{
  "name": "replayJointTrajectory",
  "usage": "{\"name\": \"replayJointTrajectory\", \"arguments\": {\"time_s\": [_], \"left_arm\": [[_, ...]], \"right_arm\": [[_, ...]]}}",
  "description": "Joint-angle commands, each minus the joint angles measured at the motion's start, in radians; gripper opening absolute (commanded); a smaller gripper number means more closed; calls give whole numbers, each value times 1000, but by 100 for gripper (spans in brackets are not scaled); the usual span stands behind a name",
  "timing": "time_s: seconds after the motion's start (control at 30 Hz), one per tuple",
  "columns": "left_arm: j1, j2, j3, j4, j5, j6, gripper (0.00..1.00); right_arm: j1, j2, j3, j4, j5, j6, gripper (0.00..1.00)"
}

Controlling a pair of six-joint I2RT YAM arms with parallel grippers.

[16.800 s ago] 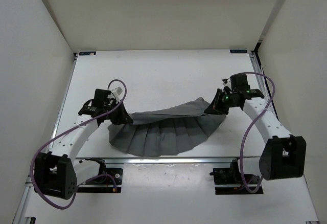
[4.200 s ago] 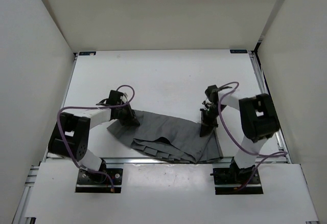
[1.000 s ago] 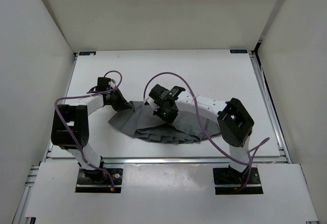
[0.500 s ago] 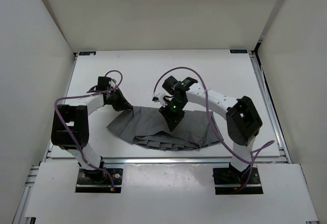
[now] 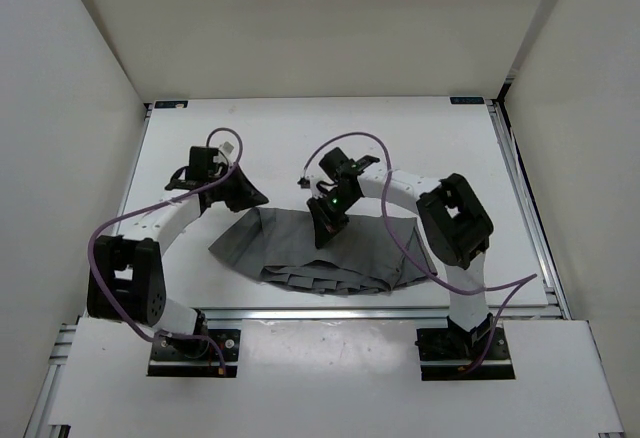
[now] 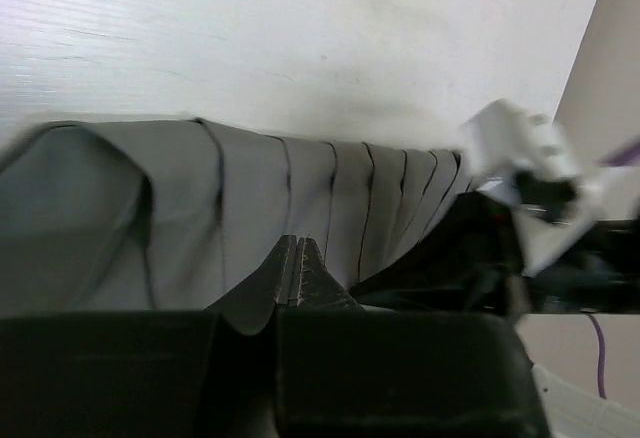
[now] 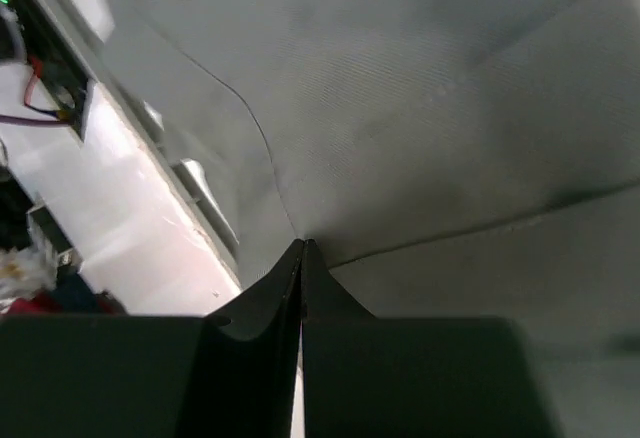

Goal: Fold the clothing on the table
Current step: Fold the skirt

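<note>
The overhead view is evenly and brightly lit from above, with soft, short shadows on the white surface. Both wrist views are dimmer: the left claw and right claw are rendered as black, unfocused masses. Blur is noted over the skirt toward the left view's left side.

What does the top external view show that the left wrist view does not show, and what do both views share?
Only the top external view shows the whole outline of the skirt, partly folded on the white table, and the right gripper shut on the fabric near its middle. Only the left wrist view shows the pleats as separate creases up close, with the tips of the left gripper pressed together at the cloth. Both show the grey skirt lying against the white table.
</note>
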Motion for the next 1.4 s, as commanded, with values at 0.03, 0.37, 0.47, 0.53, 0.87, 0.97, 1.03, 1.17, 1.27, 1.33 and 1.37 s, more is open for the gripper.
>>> {"name": "replayJointTrajectory", "arguments": {"time_s": [0.03, 0.37, 0.47, 0.53, 0.87, 0.97, 1.03, 1.17, 1.27, 1.33, 1.37], "left_arm": [[58, -85, -31, 1, 28, -5, 0], [25, -136, -51, 44, 122, -47, 0], [-1, -147, -89, 40, 90, -32, 0], [-5, -162, -131, 33, 47, -6, 0], [64, -191, -145, -105, -133, 133, 0], [115, -173, -142, -97, -76, 131, 0], [123, -160, -125, -106, -79, 140, 0], [132, -130, -103, -122, -76, 151, 0], [134, -121, -103, -122, -74, 151, 0], [140, -114, -102, -135, -70, 154, 0], [141, -117, -99, -134, -65, 156, 0]], "right_arm": [[22, 34, -132, 92, -82, 86, 0], [-2, -47, -157, 43, 0, 120, 0], [-43, -157, -100, -12, 39, 149, 22], [-100, -211, -95, -62, 70, 171, 41], [-509, -535, -527, -93, 242, 258, 74], [-621, -602, -632, -29, 212, 254, 78], [-665, -625, -677, 3, 210, 261, 79], [-683, -609, -720, 57, 191, 255, 80], [-682, -572, -723, 115, 182, 269, 80], [-677, -552, -691, 106, 214, 263, 79], [-679, -564, -666, 94, 224, 260, 79]]}}
